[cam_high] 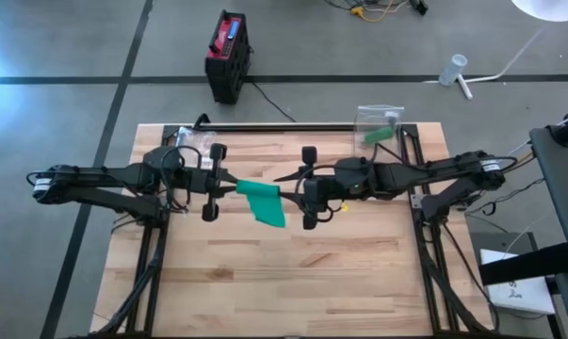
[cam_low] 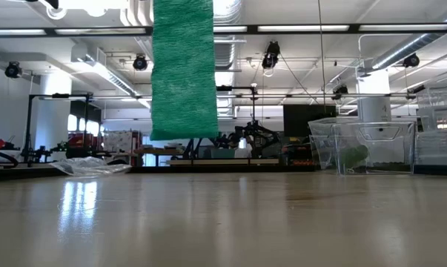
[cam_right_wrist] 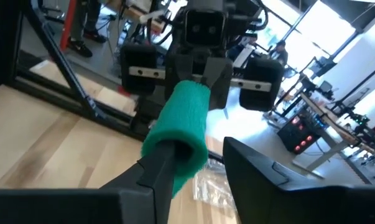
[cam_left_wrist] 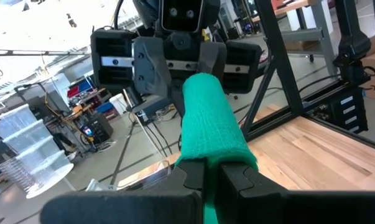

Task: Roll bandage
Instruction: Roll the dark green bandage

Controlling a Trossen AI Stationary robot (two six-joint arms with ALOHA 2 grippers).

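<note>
A green bandage [cam_high: 262,201] hangs in the air between my two grippers, above the middle of the wooden table [cam_high: 359,273]. In the low view its loose part [cam_low: 183,70] hangs straight down, its lower end clear of the tabletop. My left gripper [cam_high: 231,185] is shut on the bandage's left end. My right gripper [cam_right_wrist: 199,148] faces it from the right and is open. One of its fingers is in the bandage's hollow right end [cam_right_wrist: 178,140]; the other stands apart beside it. My left gripper pinches the bandage's left end [cam_left_wrist: 207,163] between its two fingers, coming level from the table's left side; green cloth shows in the slit between them. The bandage is lifted clear. My right gripper has one finger [cam_right_wrist: 157,169] inside the bandage's folded-over right end [cam_right_wrist: 186,144], coming level from the table's right. The cloth drapes over that finger. The other finger [cam_right_wrist: 262,180] is outside, with a gap to the cloth.
A clear plastic bag [cam_high: 379,122] with something green in it stands at the table's far right. Crumpled clear plastic [cam_high: 195,138] lies at the far left. A black rod [cam_high: 274,126] runs along the far edge. A red and black box [cam_high: 229,55] sits on the floor beyond.
</note>
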